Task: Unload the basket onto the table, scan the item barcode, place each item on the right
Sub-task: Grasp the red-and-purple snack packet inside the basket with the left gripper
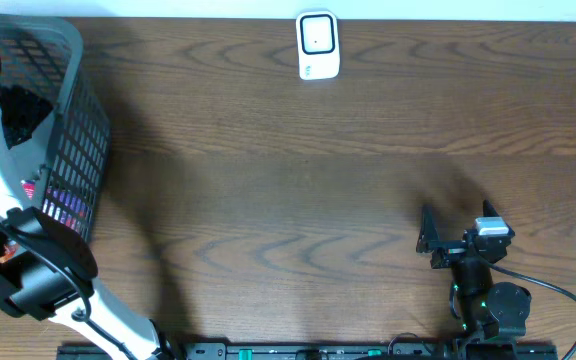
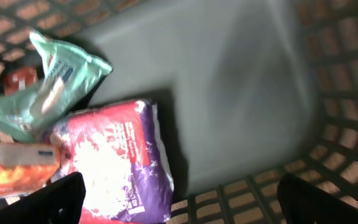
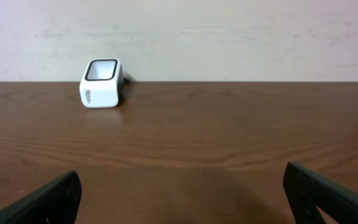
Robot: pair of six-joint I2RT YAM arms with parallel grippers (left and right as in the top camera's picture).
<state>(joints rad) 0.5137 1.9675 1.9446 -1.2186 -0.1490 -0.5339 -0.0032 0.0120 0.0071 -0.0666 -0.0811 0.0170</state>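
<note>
left arm [image 1: 108, 315] white shell, black joints; right arm [image 1: 488, 300] black, grey wrist block [image 1: 492, 231]; fingers [image 3: 42, 202] black.

Your left arm [image 1: 28, 265] extends from the near left corner toward the far left, with the white link angled up and the wrist tipped so the left gripper [image 2: 182, 200] points downward. Its jaws stand wide apart. Only the two dark fingertips [image 2: 51, 200] show, at the lower corners of the wrist view, with nothing between them. Your right arm [image 1: 493, 300] is folded compactly at the near right. It holds the right gripper [image 1: 434, 238] level, facing away from its base. The jaws are spread wide and grip nothing.
</note>
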